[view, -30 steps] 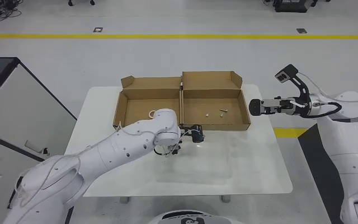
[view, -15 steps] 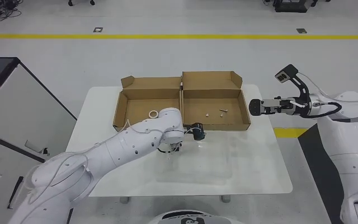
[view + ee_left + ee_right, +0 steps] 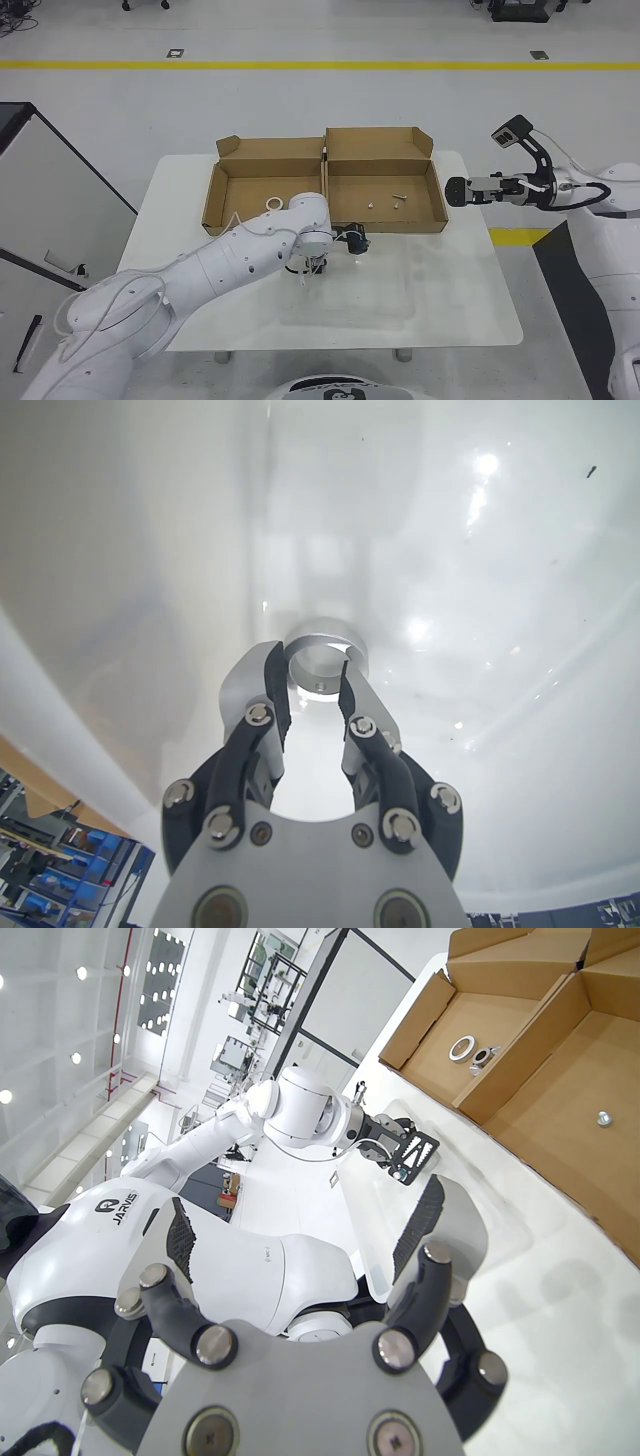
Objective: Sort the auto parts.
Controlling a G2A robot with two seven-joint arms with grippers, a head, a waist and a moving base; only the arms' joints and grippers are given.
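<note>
Left gripper is opening around the ring, one pad on each side. The ring is a metal collar with a small threaded hole in its wall. It is low, at the clear tray in mid-counter; can't tell if it's lifted off the tray floor.

From the top, the left gripper is over the tray's far edge. It is just short of the right box's near wall, close to the seam between the two boxes. That cardboard wall stands between the ring and either box floor.

Both boxes are open and sit side by side along the counter's far edge.
- Left box: washer with a collar just beside it. The left arm's wrist overhangs this box's near right corner.
- Right box: screw loose on the floor, plus another small part near it.

Right gripper is released, fingers wide apart. It sits past the counter's right edge, level with the right box's outer wall, well apart from the tray.
</note>
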